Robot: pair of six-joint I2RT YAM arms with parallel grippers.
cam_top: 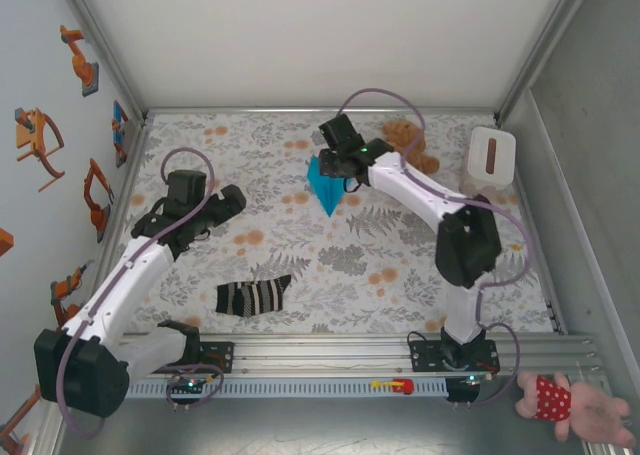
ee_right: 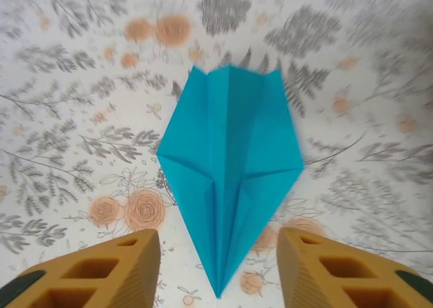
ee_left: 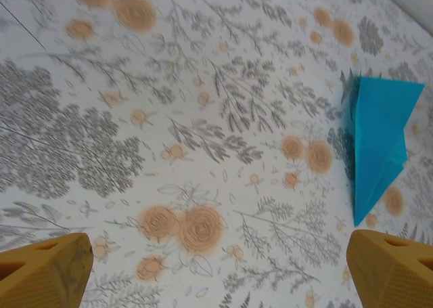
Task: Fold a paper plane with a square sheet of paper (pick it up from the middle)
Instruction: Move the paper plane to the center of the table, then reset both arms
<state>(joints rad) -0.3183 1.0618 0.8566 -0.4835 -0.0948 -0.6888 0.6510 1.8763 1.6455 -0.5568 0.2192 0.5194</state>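
paper plane (ee_right: 230,179) lies flat on the floral tablecloth (ee_right: 81,139), nose sitting between the right gripper (ee_right: 216,260) fingers, spread and clear of it | left gripper (ee_left: 220,267) gaping wide, plane up to its right | plain white back wall (cam_top: 320,35)

Matt, creased paper plane (ee_right: 230,179); ribbed matt plastic fingers (ee_right: 111,274); knitted cloth sock (cam_top: 253,297).

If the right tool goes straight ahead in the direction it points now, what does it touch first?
Most likely the paper plane, lying on the table right ahead of the open right tool, its tip nearest. How far off is unclear.
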